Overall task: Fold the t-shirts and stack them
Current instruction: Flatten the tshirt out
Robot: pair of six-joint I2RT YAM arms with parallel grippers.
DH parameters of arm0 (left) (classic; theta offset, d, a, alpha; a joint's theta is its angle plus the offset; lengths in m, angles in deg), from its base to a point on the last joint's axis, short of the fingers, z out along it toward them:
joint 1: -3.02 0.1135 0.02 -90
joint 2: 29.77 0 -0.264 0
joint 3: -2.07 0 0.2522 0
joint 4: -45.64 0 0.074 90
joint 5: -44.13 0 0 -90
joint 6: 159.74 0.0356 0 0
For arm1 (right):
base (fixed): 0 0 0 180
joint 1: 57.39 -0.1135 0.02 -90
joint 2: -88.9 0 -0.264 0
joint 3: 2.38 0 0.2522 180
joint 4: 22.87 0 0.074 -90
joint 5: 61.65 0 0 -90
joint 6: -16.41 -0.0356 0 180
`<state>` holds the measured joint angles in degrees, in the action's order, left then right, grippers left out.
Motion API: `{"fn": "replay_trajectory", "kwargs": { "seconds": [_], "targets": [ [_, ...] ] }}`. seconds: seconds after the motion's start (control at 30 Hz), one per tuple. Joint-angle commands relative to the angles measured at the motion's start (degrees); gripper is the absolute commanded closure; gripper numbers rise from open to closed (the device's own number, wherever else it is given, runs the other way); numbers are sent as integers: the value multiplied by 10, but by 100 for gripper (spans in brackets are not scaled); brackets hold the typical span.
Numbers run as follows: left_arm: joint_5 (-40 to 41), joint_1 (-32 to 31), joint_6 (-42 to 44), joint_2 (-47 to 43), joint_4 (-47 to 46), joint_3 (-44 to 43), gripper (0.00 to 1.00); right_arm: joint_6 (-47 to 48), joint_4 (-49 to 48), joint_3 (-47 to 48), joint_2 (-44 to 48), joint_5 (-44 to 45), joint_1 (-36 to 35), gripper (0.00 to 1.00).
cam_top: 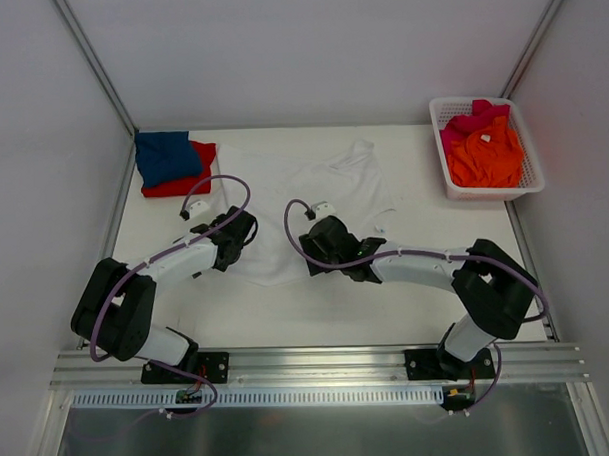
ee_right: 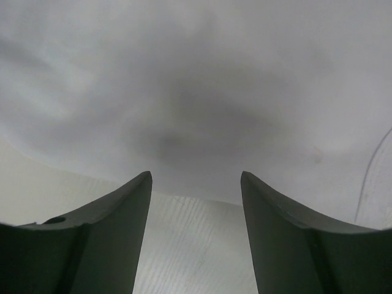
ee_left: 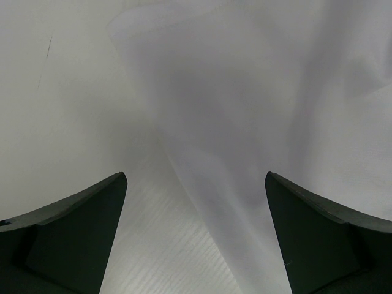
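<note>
A large white t-shirt (cam_top: 313, 183) lies spread across the middle of the table. My left gripper (cam_top: 245, 232) rests low at the shirt's left lower edge. In the left wrist view it (ee_left: 196, 184) stands wide open, and the white cloth (ee_left: 257, 92) runs between the fingers without being pinched. My right gripper (cam_top: 315, 253) sits at the shirt's bottom hem. It (ee_right: 196, 177) is open too, with the hem (ee_right: 196, 73) just ahead of its tips. A folded blue t-shirt (cam_top: 165, 155) lies on a red one (cam_top: 200, 168) at the back left. Orange (cam_top: 487, 154) and pink (cam_top: 471, 120) t-shirts sit in the basket.
A white lattice basket (cam_top: 489, 192) stands at the back right corner. White walls with metal posts close the table in at the back and on both sides. Bare table (cam_top: 317, 308) shows between the shirt and the arm bases.
</note>
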<state>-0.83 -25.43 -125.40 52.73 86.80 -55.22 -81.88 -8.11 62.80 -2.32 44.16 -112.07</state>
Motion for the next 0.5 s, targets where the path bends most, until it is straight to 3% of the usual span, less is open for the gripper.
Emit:
{"fn": "replay_trajectory", "kwargs": {
  "seconds": [0.0,0.17,0.2,0.3,0.47],
  "targets": [
    [8,-1,4,-1,11,-12,2,-8,-38,-13,-11,-25,4,37],
    [8,0,0,-7,11,-8,2,-29,-73,-42,-20,-49,6,46],
    [8,-1,0,-7,11,-8,2,-32,-75,-45,-21,-50,6,54],
    [8,-1,0,-8,11,-7,2,-36,-80,-55,-20,-55,5,65],
    [7,0,0,-11,11,-4,2,-39,-81,-64,-11,-55,6,67]
  ]
}}
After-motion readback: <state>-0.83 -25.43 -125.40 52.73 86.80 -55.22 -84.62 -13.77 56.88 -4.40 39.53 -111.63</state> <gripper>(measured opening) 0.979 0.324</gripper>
